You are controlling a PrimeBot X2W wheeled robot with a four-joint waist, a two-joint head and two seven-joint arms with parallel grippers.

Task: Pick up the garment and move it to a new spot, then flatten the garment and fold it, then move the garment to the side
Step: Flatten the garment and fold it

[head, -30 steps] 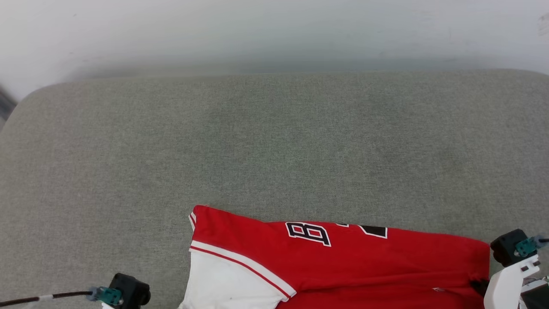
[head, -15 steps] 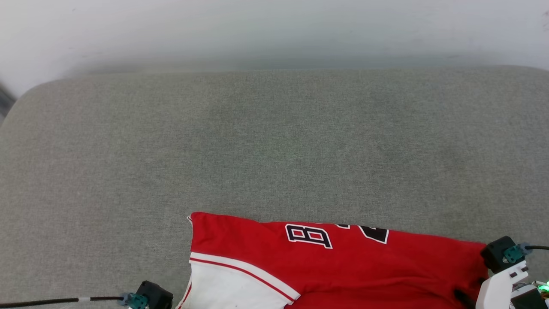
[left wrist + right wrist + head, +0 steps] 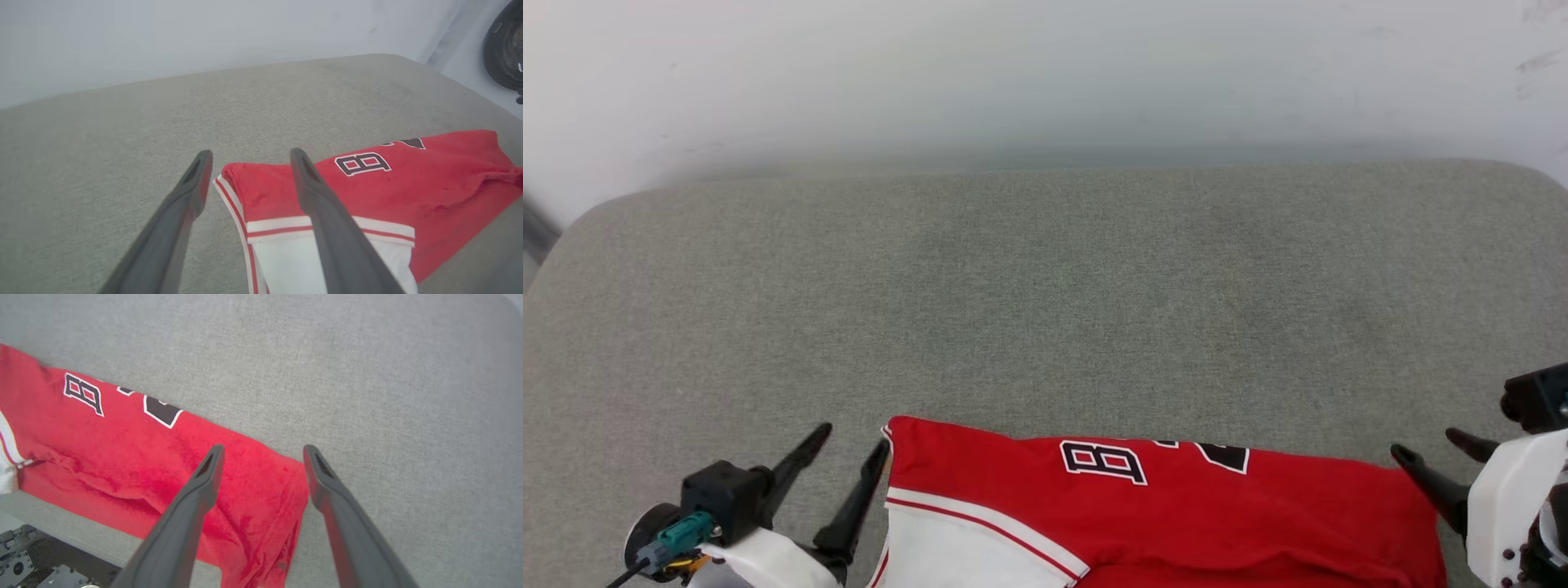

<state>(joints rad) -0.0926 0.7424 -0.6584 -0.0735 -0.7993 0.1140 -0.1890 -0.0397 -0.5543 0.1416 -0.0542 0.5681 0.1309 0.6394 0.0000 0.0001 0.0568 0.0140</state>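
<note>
Garment [image 3: 1160, 506] lies on grey cushion [image 3: 1045, 286], at near edge, bottom-centre of head view. Long axis runs left-right. Mostly red. White sleeve [image 3: 964, 547] at robot's left end, w/ red-and-white stripe trim where it meets the red. Black white-outlined "B" [image 3: 1103, 461] near far edge, plus part of a 2nd char just right of it, rest cut off at the edge. Cloth fairly flat on left; creased and bunched at right end in right wrist view.

Left gripper [image 3: 854, 437]: fingers spread apart, holding nothing. Sits at garment's left end. In left wrist view, far-left corner of the cloth falls between the two fingers; one finger over bare cushion, the other crosses the red and the sleeve trim. Contact w/ cloth: can't tell.

Right gripper [image 3: 1425, 441]: fingers spread apart too, holding nothing. Sits at garment's right end. In right wrist view, one finger over red cloth, the other over bare cushion, w/ garment's end edge between them. Contact: can't tell.

Pale wall [image 3: 1045, 73] behind cushion's far edge.
</note>
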